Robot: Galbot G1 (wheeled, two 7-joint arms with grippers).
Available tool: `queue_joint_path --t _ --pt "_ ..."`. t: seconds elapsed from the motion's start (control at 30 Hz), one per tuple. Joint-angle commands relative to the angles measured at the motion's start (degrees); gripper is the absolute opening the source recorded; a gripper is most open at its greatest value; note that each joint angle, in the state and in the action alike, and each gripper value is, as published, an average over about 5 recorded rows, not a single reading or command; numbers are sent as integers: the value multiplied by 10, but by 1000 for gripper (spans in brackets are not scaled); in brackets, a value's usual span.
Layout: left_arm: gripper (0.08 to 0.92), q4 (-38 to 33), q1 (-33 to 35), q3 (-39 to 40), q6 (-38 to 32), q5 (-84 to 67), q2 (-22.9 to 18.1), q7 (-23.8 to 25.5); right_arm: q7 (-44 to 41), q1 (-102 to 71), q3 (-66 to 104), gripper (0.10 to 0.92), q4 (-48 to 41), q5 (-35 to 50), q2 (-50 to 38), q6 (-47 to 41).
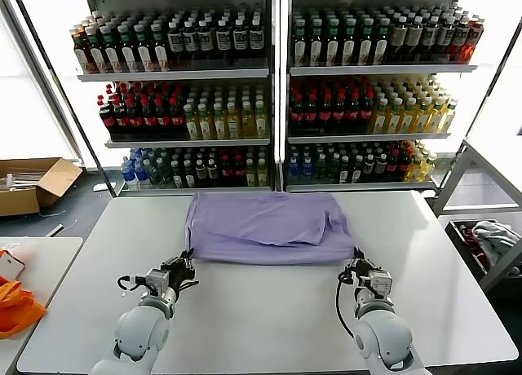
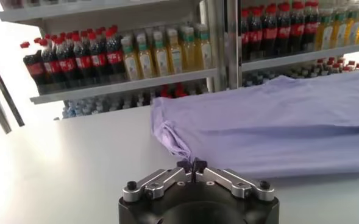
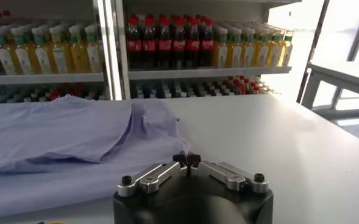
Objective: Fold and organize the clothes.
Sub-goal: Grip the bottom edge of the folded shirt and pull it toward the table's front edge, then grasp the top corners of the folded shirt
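On the white table (image 1: 269, 310), lavender T-shirt (image 1: 265, 228) lying folded toward the far edge, sleeves tucked out of sight, no print or label discernible. Left gripper (image 1: 183, 265) at the near left corner of the garment, jaws pinched together on the hem; right gripper (image 1: 356, 269) at the near right corner, jaws likewise clamped on fabric. Behind, shelving of bottled drinks (image 1: 269, 90).

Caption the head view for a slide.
Both end effectors, left and right, shut on the lavender shirt's near corners.
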Motion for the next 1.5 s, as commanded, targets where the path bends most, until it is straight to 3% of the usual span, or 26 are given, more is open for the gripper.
queue_joint_path --t 0.03,0.47,0.8,0.97,1.17,1.33,1.5 --pt "91 -167 170 -23 -11 23 -4 -8 7 -96 1 108 86 -4 0 -2" --pt "91 -222 343 -32 -69 49 -23 -48 25 -257 20 108 126 -42 3 24" --pt "91 -234 380 -24 -82 65 -33 -61 21 -273 24 129 147 -48 0 17" --pt "132 -265 398 -22 -89 61 -40 -67 20 -278 23 256 167 -47 1 15" --pt "303 -311 396 -32 -90 56 -45 -68 9 -255 43 429 207 -46 1 11" --pt "441 -297 350 -47 -89 48 -42 -65 0 -198 60 577 181 -50 -4 7" --pt "580 -259 256 -52 -77 30 -29 -42 -22 -106 64 715 120 -43 -15 17"
